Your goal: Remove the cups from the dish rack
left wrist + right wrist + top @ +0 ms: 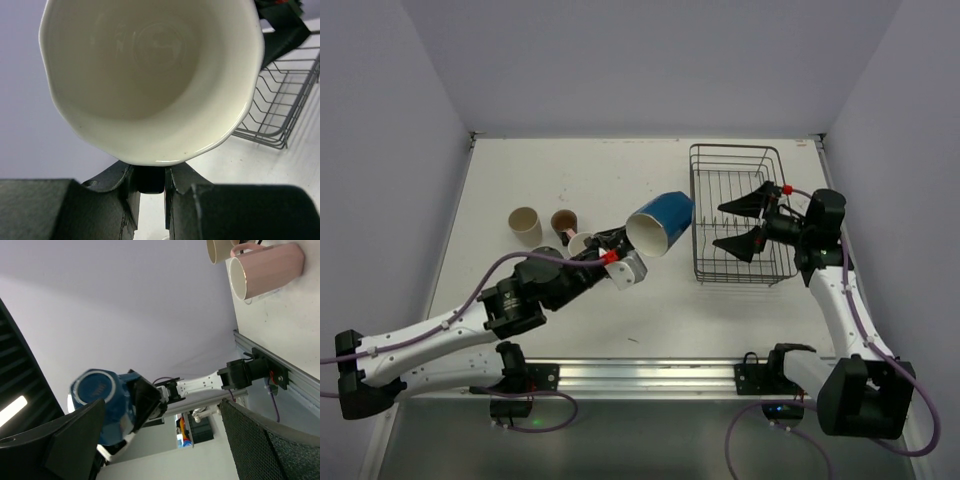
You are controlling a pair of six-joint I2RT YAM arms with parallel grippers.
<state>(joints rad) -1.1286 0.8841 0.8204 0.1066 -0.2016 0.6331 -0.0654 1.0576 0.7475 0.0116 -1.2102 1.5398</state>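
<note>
Overhead, found the left claw [620, 262] pinched tight onto the rim of a glossy blue ceramic mug with a white inside [662, 222], held tipped over with its mouth toward the near edge, just left of the rectangular dark wire dish rack [730, 165] and outside it. Found the right claw [750, 222] spread wide above the rack, gripping nothing. Counted three more on the white bench [620, 170], well left of the rack: a cream-beige mug [525, 226], a dark brown mug [564, 221] beside it, and a pale pink cup [579, 243] partly hidden behind the left arm.

Through the left wrist camera, looked straight into the mug's white inside, both fingers nipping its lower rim, rack wires off to the right.

Through the right wrist camera, saw the mug's blue base between two widely parted fingers, with the pink and cream cups beyond on the bench.
</note>
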